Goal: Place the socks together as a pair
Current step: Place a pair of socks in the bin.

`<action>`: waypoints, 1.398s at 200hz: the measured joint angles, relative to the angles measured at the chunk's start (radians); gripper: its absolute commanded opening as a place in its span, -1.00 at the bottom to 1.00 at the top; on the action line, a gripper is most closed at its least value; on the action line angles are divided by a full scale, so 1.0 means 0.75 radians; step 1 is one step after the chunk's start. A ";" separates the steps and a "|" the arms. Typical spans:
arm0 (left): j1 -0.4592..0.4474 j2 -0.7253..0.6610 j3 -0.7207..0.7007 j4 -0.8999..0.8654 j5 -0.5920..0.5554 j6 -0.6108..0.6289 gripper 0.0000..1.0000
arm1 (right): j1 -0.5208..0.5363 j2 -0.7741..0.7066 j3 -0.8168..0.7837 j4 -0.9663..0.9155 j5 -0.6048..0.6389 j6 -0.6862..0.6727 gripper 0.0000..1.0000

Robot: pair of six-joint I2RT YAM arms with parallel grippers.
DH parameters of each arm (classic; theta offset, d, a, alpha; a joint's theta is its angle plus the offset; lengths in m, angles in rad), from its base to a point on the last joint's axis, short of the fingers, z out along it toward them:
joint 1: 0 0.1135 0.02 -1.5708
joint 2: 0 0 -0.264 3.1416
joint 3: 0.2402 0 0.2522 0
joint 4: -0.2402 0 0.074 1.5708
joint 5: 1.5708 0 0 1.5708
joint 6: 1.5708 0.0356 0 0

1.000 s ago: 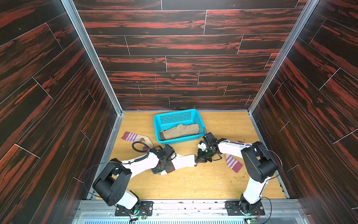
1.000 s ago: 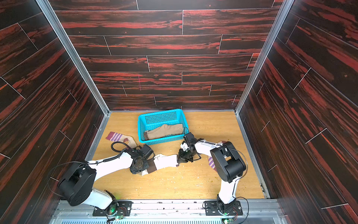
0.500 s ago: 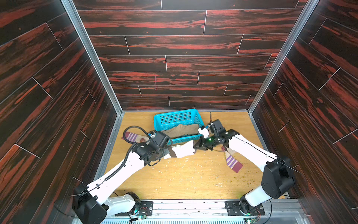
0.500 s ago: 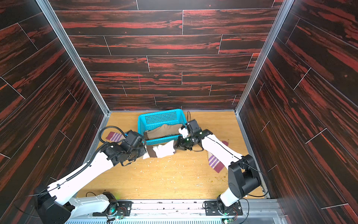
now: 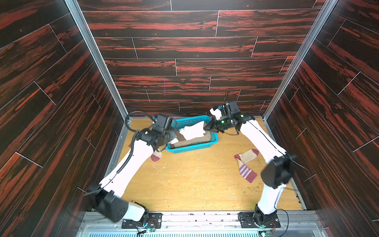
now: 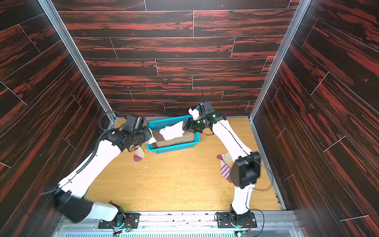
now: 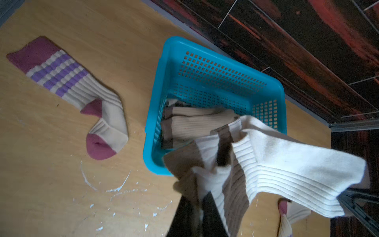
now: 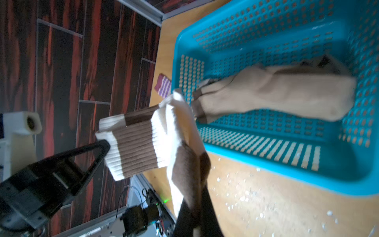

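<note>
Drop-off step, it seems: banded socks [image 5: 193, 132] hang over the basket [image 5: 190, 149], mid-frame.
The left gripper [image 5: 172, 137] and right gripper [image 5: 206, 128] each clamp an end — next, probably lower and let go.

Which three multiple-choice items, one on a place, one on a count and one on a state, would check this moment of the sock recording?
1. Where are the banded socks relative to the blue basket?
A) tucked under it
B) lying flat inside it
C) held stretched above it

2. How many maroon-toed socks lie on the table outside the basket?
A) none
B) two
C) four

3. The right gripper is:
A) shut on the banded socks
B) open and empty
C) shut on the basket rim

Answers:
1 C: the left gripper and the right gripper each hold an end, and the fabric spans over the basket.
2 B: one lies by the right arm, another beside the left arm.
3 A: the right wrist view shows its fingers pinching the brown-banded fabric.
</note>
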 measured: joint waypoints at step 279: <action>0.171 0.561 0.156 0.186 0.230 0.197 0.98 | -0.115 0.225 0.218 -0.329 0.244 -0.166 0.33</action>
